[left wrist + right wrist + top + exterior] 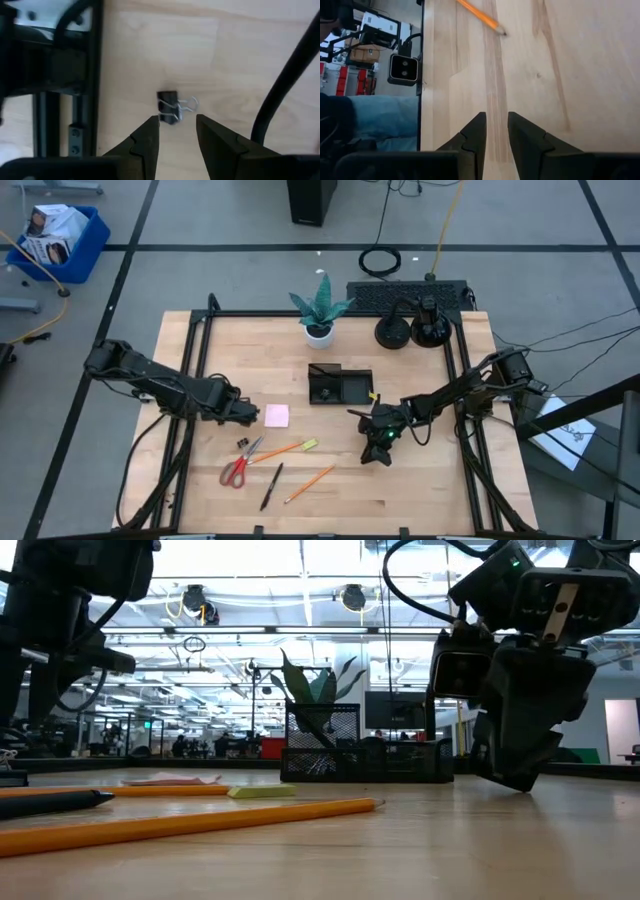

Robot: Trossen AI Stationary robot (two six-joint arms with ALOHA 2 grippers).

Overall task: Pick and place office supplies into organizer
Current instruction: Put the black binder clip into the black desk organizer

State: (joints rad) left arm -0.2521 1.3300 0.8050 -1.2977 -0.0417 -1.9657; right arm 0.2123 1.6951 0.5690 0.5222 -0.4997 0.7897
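My left gripper (177,125) hovers open over the left part of the table, its fingers on either side of a tiny black binder clip (169,106) that lies flat on the wood; I see no touch. In the high view this gripper (245,412) sits beside the pink sticky-note pad (277,415). Red-handled scissors (240,466), an orange pencil (278,451) with a small yellow-green block (308,445) at its end, a black pen (271,485) and a second pencil (310,483) lie toward the near edge. My right gripper (378,442) hangs narrowly open over bare wood (496,122), near-right of the black organizer (340,385).
A potted green plant (320,310), two round black bases (412,330) and a keyboard (405,292) stand at the far edge. Black frame rails (195,370) run along both table sides. A person in blue trousers (380,120) shows beyond the table's edge.
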